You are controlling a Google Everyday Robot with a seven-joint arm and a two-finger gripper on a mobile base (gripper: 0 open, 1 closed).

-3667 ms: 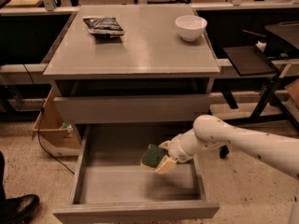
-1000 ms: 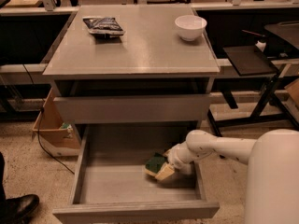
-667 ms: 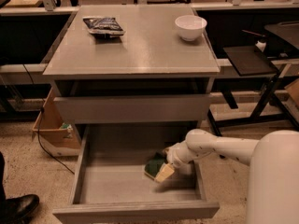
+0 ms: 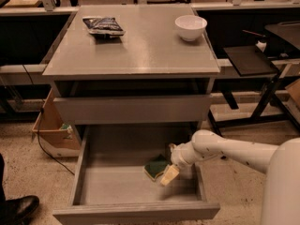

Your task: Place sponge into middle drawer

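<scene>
The sponge (image 4: 155, 167), dark green on top with a pale yellow edge, is down in the middle drawer (image 4: 117, 184), on or just above its grey floor at the right side. The drawer is pulled out wide. My gripper (image 4: 169, 171) is inside the drawer, right against the sponge's right edge, at the end of my white arm, which reaches in from the right over the drawer's side wall.
The drawer above (image 4: 131, 109) is partly open, showing a plain grey front. On the cabinet top (image 4: 140, 46) lie a dark shiny snack bag (image 4: 103, 26) and a white bowl (image 4: 191, 27). A cardboard box (image 4: 51, 130) stands on the floor at the left, and a shoe (image 4: 16, 210) is at the bottom left.
The gripper and sponge have gone lower into the drawer since the oldest frame. Over the last second they have barely moved.
</scene>
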